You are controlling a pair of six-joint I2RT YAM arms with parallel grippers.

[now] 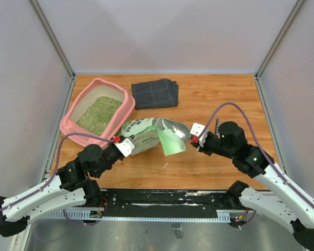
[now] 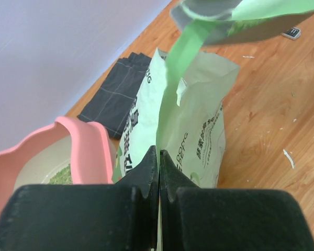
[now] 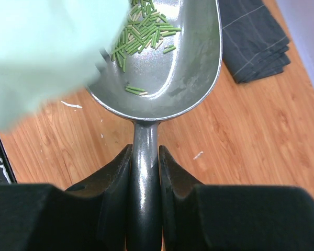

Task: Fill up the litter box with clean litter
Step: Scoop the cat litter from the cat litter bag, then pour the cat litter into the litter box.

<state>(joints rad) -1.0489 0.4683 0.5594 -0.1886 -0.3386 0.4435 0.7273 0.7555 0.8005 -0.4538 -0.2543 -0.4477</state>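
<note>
While the left fingers [image 1: 126, 146] press together on the near edge of the bag [image 1: 146, 133] at mid-table, the top view shows the box [image 1: 68, 124] just beyond and left of them, by the table's left edge, with litter [image 1: 98, 115] across its floor. The right fingers [image 1: 195, 137] reach the bag's mouth from the right. The cloth [image 1: 155, 93] lies behind the bag, apart from it. Bare table [image 1: 220, 89] stretches right and back.

From the left wrist, the left fingers [image 2: 158, 159] are shut on a fold of the bag [image 2: 199, 130]. The box's rim [image 2: 89, 138] stands just to their left, a patch of litter [image 2: 60, 175] inside. The cloth [image 2: 118, 94] lies farther off by the wall, and open wood runs right.

From the right wrist, the right fingers [image 3: 145, 151] are clamped on the handle of the scoop [image 3: 178, 78]. Its bowl lies straight ahead and holds a few green litter [image 3: 144, 26] pellets at the far end, partly under the blurred bag [image 3: 42, 52]. The cloth [image 3: 256, 42] lies clear of the scoop, with bare wood either side of the handle.
</note>
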